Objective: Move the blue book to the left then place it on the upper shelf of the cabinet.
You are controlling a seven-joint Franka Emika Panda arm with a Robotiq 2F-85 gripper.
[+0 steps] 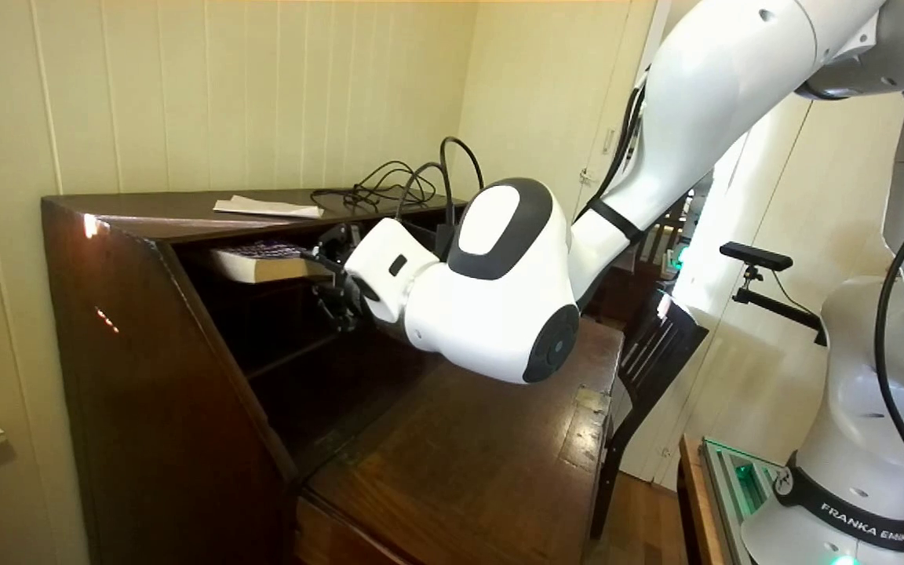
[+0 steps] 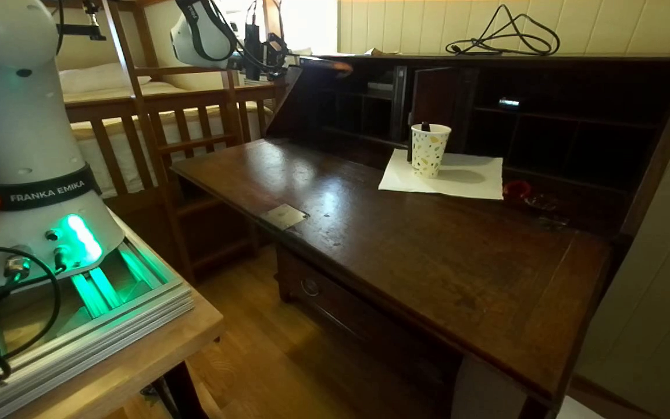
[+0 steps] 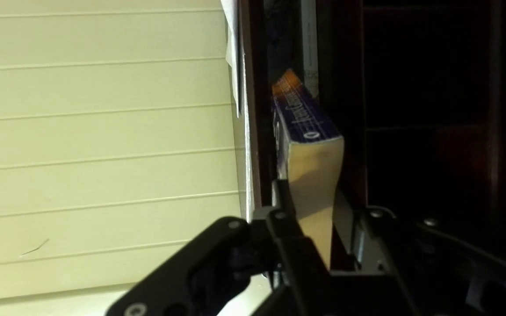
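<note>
Arm (image 2: 15, 110): white, base far left in an exterior view, stretched across to the cabinet (image 1: 154, 377).
Bed frame (image 2: 154, 148): wooden, slatted, behind arm.
Tool (image 3: 312, 204): at cabinet's left end, at the recess mouth, fingers (image 3: 286, 197) on both faces of the blue book (image 3: 313, 162), clamped on it.
Blue book: lying roughly flat, white lettering and orange end on spine; positioned in top gap of recess, under the cabinet top, over the upper shelf (image 3: 355, 166). Touching shelf or not, can't tell.
Folded paper (image 1: 264, 207): white, on cabinet top, near the book.
Bench (image 2: 346, 250): brown desk surface, metal plate (image 2: 284, 216) at front edge.
Cup (image 2: 430, 152): patterned, upright on white sheet (image 2: 474, 183); dark item (image 2: 426, 126) shows above its rim, can't tell what.
White sheet: flat on bench, near recess.
Black cable (image 2: 503, 38): loose loops on cabinet top.
Lit item (image 2: 509, 102): on a shelf, right section, too small to name.
Red item (image 2: 517, 190): on bench, just right of sheet, shadowed.
Clear item (image 2: 541, 202): right beside the red one, outline unclear.
</note>
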